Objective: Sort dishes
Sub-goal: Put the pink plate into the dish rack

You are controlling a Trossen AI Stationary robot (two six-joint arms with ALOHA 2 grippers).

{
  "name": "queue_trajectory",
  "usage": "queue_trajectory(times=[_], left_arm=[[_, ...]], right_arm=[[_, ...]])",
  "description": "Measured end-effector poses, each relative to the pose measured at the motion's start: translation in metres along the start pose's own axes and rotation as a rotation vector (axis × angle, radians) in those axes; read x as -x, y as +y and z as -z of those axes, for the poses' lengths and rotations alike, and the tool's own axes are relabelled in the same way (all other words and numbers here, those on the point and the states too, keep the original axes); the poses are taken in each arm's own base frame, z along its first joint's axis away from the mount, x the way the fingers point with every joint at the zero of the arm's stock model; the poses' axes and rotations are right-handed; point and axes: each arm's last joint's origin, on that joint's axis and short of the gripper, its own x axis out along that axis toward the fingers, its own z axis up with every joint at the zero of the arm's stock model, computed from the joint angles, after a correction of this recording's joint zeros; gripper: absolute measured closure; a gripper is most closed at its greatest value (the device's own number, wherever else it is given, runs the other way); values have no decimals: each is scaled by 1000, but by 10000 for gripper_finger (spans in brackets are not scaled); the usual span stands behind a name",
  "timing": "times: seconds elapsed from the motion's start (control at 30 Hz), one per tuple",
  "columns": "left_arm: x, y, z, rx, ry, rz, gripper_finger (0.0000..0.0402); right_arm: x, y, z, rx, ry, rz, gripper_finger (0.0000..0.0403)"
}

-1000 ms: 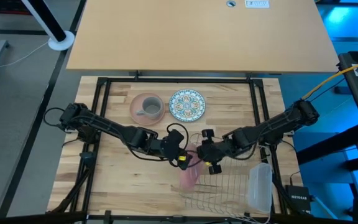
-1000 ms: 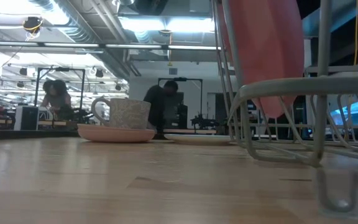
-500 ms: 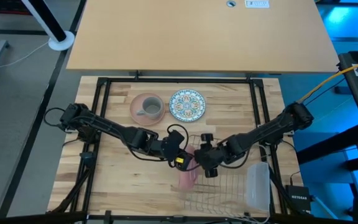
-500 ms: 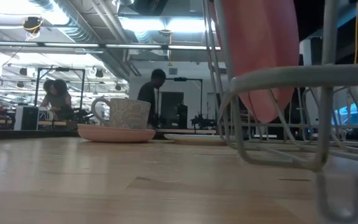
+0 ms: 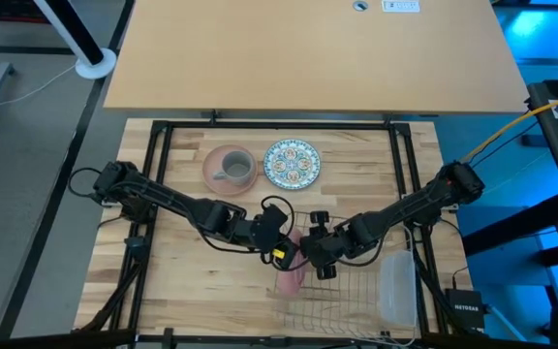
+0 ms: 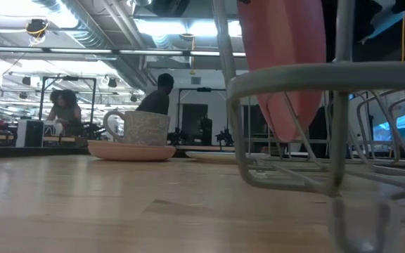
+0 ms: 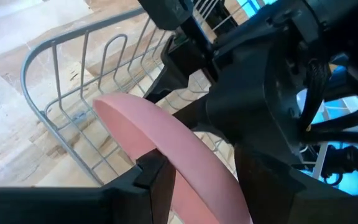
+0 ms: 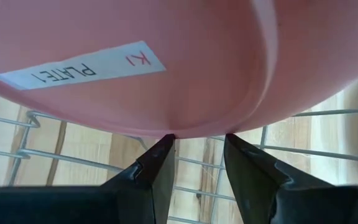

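Note:
My left gripper (image 5: pixel 281 250) is shut on a salmon-pink plate (image 5: pixel 292 273) that stands on edge inside the wire rack (image 5: pixel 342 286). My right gripper (image 8: pixel 197 140) is open right behind the plate's labelled underside (image 8: pixel 166 62), its fingertips at the rim. A second pink plate (image 5: pixel 223 176) lies flat at the far side with the grey mug (image 5: pixel 231 167) standing on it. The patterned plate (image 5: pixel 291 162) lies flat beside them. My left gripper pinches the pink plate's upper rim (image 7: pixel 166 146) between its two fingers, coming from the table's left and slanting down. The plate is on edge, tilted, its lower part (image 6: pixel 287 119) hanging down among the rack's wires. My right gripper's fingertips (image 8: pixel 166 140) reach the plate's rim; I cannot tell whether they touch it.
A translucent plastic tray (image 5: pixel 397 286) lies at the rack's right end. The rack's wire wall (image 6: pixel 287 77) and prongs surround the plate. Both arms crowd the table's middle. Black frame bars (image 5: pixel 163 145) run along the table's edges. People show in the room behind.
My right gripper has moved down at the held plate. The wire rack and the translucent tray have slid toward the table's left. The pink plate has sunk a little lower into the rack.

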Motion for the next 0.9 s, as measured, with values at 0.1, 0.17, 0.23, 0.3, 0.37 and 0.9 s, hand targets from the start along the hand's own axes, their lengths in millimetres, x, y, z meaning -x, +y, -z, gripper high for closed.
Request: queue_trajectory(times=[0.1,0.17,0.23,0.3,0.37,0.9], left_arm=[[-2,3,3,-6,26,-5,249],[-2,4,5,-9,58,11,249],[-3,5,6,-7,76,18,249],[-3,6,7,-8,85,16,249],[-3,5,7,-7,91,25,249],[-5,16,6,-77,167,-38,248]], right_arm=[[-1,0,0,1,2,-5,260],[-1,0,0,1,1,-6,260],[-1,0,0,1,0,-7,260],[-1,0,0,1,-3,-8,260],[-1,0,0,0,-4,-9,260],[-1,1,0,-1,4,-30,260]])
